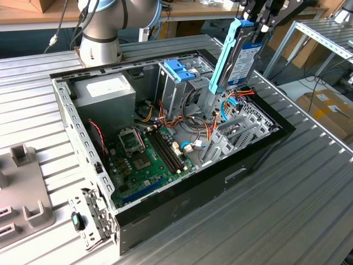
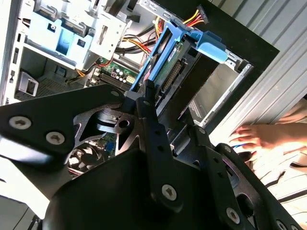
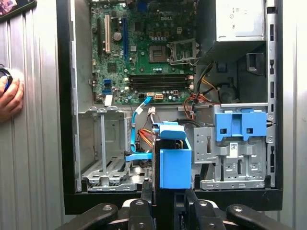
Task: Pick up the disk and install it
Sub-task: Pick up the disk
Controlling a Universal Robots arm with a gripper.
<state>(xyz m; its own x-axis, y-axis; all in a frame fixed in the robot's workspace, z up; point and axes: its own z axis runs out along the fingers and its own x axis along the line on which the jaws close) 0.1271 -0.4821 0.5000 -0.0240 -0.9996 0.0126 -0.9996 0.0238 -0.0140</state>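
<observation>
Your gripper is in the upper right of the exterior view, its fingers pinching the disk at its upper end. The disk hangs upright and slightly tilted, its lower end over the open computer case, just right of the drive cage in that frame. A person's hand rests on the surface beside the case.
</observation>
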